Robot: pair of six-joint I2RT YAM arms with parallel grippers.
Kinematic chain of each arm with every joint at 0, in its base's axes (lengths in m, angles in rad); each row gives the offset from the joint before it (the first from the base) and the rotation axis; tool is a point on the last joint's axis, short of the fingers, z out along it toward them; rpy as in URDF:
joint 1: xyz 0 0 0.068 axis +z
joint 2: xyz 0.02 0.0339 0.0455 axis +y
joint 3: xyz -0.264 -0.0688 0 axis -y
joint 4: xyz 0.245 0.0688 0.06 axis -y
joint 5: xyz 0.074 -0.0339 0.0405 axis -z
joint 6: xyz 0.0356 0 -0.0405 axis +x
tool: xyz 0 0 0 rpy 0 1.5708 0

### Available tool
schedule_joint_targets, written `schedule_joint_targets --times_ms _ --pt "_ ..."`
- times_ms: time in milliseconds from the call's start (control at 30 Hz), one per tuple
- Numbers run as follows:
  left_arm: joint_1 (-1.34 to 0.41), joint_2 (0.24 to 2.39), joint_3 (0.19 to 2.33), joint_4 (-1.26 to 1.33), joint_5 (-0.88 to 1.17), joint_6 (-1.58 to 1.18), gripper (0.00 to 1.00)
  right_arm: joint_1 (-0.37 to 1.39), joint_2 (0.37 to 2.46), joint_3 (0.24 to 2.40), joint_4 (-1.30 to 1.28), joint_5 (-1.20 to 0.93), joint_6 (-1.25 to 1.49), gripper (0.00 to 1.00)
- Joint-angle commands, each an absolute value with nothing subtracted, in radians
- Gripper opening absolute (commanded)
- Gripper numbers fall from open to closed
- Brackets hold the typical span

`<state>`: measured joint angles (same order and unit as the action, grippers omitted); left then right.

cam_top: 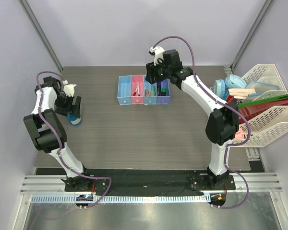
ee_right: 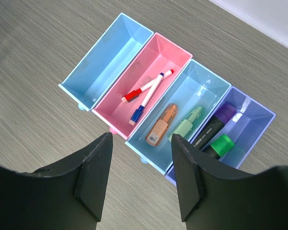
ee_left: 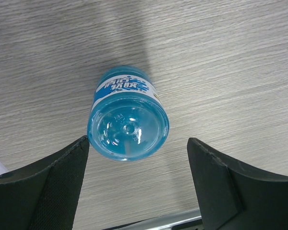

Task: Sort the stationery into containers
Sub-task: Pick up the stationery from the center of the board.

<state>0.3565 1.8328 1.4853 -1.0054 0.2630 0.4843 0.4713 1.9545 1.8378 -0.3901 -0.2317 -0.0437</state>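
Note:
The round blue disc [ee_left: 128,125], a small clear-blue jar with a white label, lies on the wood table just ahead of my left gripper [ee_left: 137,184]. The gripper is open and empty, and its left fingertip [ee_left: 72,158] is nearly at the disc's edge. In the top view the disc [cam_top: 75,120] is at the table's far left, under the left gripper [cam_top: 72,109]. My right gripper [ee_right: 140,177] is open and empty above the row of bins. The blue bin [ee_right: 105,62] is empty. The pink bin [ee_right: 170,55] holds two markers [ee_right: 146,93]. The light blue bin [ee_right: 209,86] holds an orange piece [ee_right: 162,125] and a green piece [ee_right: 187,123]. The purple bin [ee_right: 257,120] holds the green-capped highlighter [ee_right: 220,143] and a purple-capped one.
White mesh racks [cam_top: 273,120] with folders and books stand at the right edge, with a blue round item [cam_top: 221,87] beside them. The bins [cam_top: 144,90] sit at the table's back middle. A metal rail [ee_left: 173,220] runs along the table edge close behind the left gripper.

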Motion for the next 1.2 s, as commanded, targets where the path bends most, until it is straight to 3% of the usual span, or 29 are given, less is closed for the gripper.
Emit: schedule_joint_targets --times_ms 0,967,1167 --pt "0.365 1.804 1.471 -1.014 0.270 0.506 0.82 0.471 1.868 1.835 -0.374 -0.218 -0.051 0.58" --pt "0.365 1.894 1.471 -0.968 0.227 0.474 0.83 0.471 1.844 1.756 -0.327 -0.249 -0.031 0.58" --pt "0.364 1.898 1.488 -0.980 0.230 0.472 0.79 0.471 1.842 1.744 -0.316 -0.252 -0.032 0.58"
